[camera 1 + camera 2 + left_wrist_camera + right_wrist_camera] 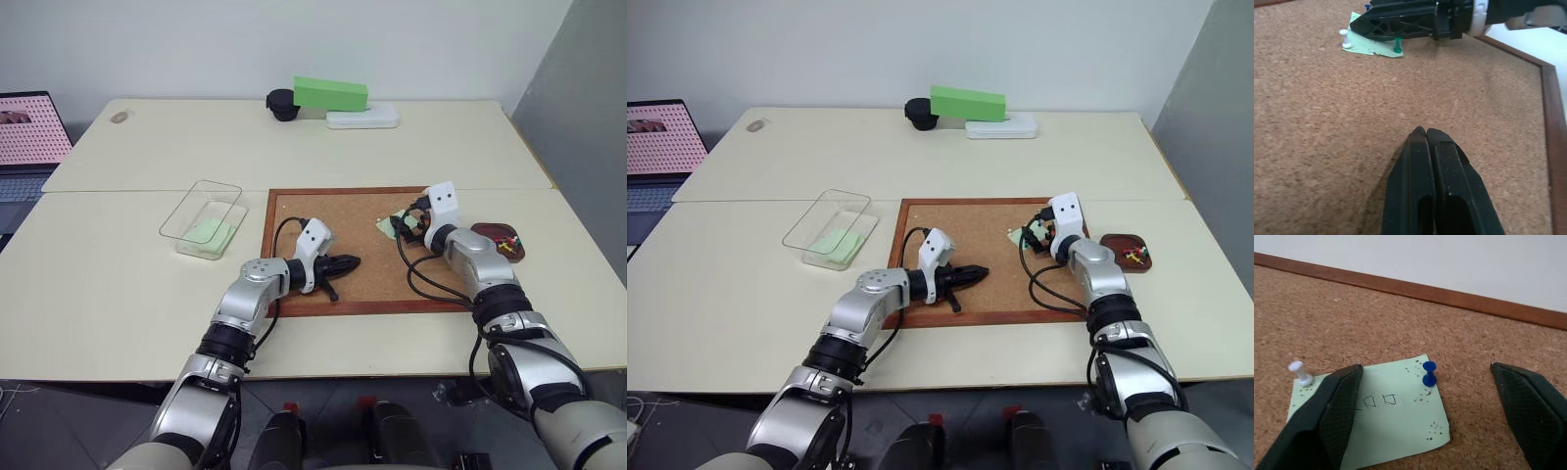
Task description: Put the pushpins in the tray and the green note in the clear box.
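The green note (1396, 416) lies on the cork board (333, 220) near its far right corner, pinned by a blue pushpin (1429, 373), a white pushpin (1300, 372) and a green pushpin (1397, 45). My right gripper (1426, 367) hovers low over the note, open, with the blue pin between its spread fingers. My left gripper (345, 264) rests shut and empty over the board's near middle, pointing right. The tray (482, 233) sits just right of the board with several pushpins (506, 243) in it. The clear box (179, 211) stands left of the board, holding a pale green slip (211, 232).
At the table's far side are a bright green block (330, 94), a black object (282, 104) and a flat white item (362, 118). A laptop (29, 132) sits at the far left. The board's raised wooden frame (367, 307) edges the work area.
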You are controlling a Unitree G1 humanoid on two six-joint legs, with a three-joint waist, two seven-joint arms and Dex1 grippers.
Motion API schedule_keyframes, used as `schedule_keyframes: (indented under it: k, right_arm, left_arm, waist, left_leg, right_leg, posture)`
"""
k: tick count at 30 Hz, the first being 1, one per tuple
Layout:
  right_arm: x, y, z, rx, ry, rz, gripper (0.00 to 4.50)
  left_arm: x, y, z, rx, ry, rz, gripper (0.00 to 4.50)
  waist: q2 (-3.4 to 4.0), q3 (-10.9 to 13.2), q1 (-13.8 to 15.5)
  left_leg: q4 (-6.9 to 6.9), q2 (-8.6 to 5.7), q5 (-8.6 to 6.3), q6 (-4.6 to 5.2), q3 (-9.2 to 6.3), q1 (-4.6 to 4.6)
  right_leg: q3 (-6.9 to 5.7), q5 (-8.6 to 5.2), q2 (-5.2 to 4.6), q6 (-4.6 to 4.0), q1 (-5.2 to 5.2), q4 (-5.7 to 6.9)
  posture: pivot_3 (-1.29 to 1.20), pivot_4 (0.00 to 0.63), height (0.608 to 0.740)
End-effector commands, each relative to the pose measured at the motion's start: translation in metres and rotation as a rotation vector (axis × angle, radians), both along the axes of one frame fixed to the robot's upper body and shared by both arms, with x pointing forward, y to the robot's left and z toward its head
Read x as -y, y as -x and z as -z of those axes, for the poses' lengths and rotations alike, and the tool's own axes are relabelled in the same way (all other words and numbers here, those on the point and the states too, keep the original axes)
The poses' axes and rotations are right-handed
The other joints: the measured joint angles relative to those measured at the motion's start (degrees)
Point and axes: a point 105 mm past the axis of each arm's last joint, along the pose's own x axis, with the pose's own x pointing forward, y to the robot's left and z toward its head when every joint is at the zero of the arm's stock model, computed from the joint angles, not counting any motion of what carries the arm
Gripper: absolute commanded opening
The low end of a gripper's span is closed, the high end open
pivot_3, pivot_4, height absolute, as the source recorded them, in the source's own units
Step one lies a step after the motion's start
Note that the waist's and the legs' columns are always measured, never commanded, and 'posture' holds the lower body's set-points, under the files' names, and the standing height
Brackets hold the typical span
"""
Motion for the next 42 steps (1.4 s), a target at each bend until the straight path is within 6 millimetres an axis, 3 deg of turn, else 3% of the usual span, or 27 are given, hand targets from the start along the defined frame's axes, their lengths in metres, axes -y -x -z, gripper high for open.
schedule_keyframes:
  k: [1, 6, 16, 21, 35, 42]
  right_arm:
    - [-0.001, -0.007, -0.017, 0.064, -0.032, -0.003, 3.35]
    - [-0.006, -0.009, -0.016, 0.064, -0.044, -0.004, 2.30]
    - [-0.014, -0.008, -0.016, 0.099, 0.021, -0.049, 0.04]
    - [-0.009, -0.008, -0.019, 0.116, -0.043, -0.022, 0.01]
    - [-0.006, -0.004, -0.056, 0.272, -0.108, -0.022, 0.01]
    - [-0.005, -0.001, -0.054, 0.273, -0.083, -0.024, 0.01]
  left_arm:
    - [0.001, 0.002, -0.001, -0.044, 0.027, 0.004, 0.00]
    - [-0.003, -0.005, -0.009, -0.050, 0.053, -0.030, 0.00]
    - [-0.008, 0.003, 0.007, 0.009, -0.078, 0.027, 0.00]
    - [-0.007, 0.002, 0.008, 0.003, -0.071, 0.031, 0.00]
    - [-0.007, 0.001, 0.009, -0.045, -0.070, 0.028, 0.00]
    - [-0.007, -0.005, 0.005, -0.064, -0.033, -0.012, 0.00]
  waist:
    - [0.00, 0.00, -0.04]
    - [0.00, 0.00, -0.49]
    - [0.00, 0.00, -0.86]
    - [0.00, 0.00, -0.86]
    - [0.02, 0.02, -0.83]
    - [0.02, 0.01, -0.85]
  left_leg:
    - [0.00, 0.00, 0.00, 0.00, -0.01, 0.00]
    - [0.00, 0.00, 0.00, 0.00, -0.01, 0.00]
    - [0.00, 0.00, 0.00, 0.00, -0.02, 0.03]
    - [0.00, 0.00, 0.00, 0.00, -0.02, 0.04]
    - [0.01, -0.03, 0.00, 0.00, -0.02, 0.03]
    - [0.02, -0.03, 0.00, 0.00, -0.02, 0.06]
  right_leg:
    - [-0.01, 0.00, 0.00, 0.00, 0.00, 0.00]
    - [-0.01, 0.00, 0.00, 0.00, 0.00, 0.02]
    - [0.00, 0.00, 0.01, 0.00, 0.00, 0.08]
    - [0.01, 0.00, 0.01, 0.00, 0.00, 0.10]
    - [0.02, 0.00, -0.02, 0.00, -0.02, 0.16]
    - [0.01, 0.00, -0.01, 0.00, -0.02, 0.23]
  posture:
    - [0.00, 0.150, 0.740]
    - [0.00, 0.150, 0.740]
    - [0.00, 0.150, 0.740]
    - [0.00, 0.150, 0.740]
    - [0.00, 0.150, 0.740]
    - [0.00, 0.150, 0.740]
